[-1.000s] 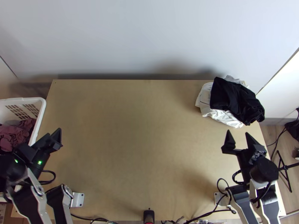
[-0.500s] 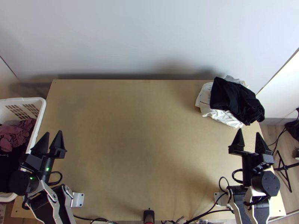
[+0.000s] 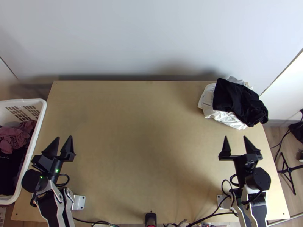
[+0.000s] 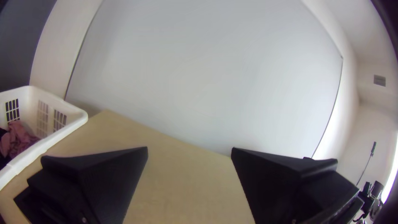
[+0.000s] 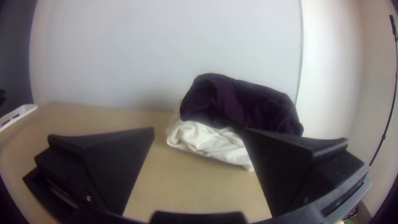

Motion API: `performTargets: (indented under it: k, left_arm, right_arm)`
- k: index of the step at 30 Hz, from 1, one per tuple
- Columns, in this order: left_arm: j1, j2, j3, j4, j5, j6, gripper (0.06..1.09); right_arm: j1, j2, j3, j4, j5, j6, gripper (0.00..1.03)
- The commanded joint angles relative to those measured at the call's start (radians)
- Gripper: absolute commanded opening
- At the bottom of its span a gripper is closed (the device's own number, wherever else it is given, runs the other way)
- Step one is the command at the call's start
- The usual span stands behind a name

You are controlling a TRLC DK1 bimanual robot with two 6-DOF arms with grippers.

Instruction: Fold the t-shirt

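Top view: a plain pale wall [image 3: 132,41] rises behind a light wooden table [image 3: 140,132], whose flat, smooth-looking top should let cloth slide easily. At the left edge is a white plastic basket [image 3: 41,102] with slotted sides, holding crumpled pink cloth [image 3: 15,136] and dark cloth [image 3: 9,166]. At the far right corner of the table lies a loose heap: bunched black cloth [image 3: 238,102] on top, white cloth [image 3: 229,119] jutting out beneath. Which of these is the t-shirt cannot be told; a garment from the basket seems the likelier one to fold. Any of them should be light, limp and hard to break, though apt to bunch or drag a neighbour along. A raised fold is probably the best first hold, then the shoulders or hem corners, one to each side, to stretch it flat. Smallest are the two black tools, both at the near part of the table: the left tool [image 3: 64,137] beside the basket, the right tool [image 3: 235,137] just nearer than the heap, each with its fingers wide apart and no cloth between them.
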Motion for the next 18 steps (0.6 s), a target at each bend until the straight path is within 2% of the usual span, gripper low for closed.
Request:
performTargets:
  k: [1,7,18]
  left_arm:
    - [-0.087,-0.002,-0.018,-0.039,-0.037,0.034,1.04]
    - [-0.107,-0.001,-0.020,-0.059,-0.098,0.036,1.04]
    - [-0.107,-0.001,-0.020,-0.059,-0.098,0.037,1.04]
  right_arm:
    - [-0.008,0.002,-0.013,-0.093,-0.041,-0.049,0.98]
    - [-0.065,0.004,-0.013,-0.093,-0.041,-0.043,0.98]
    - [-0.078,0.004,-0.013,-0.093,-0.041,-0.043,0.98]
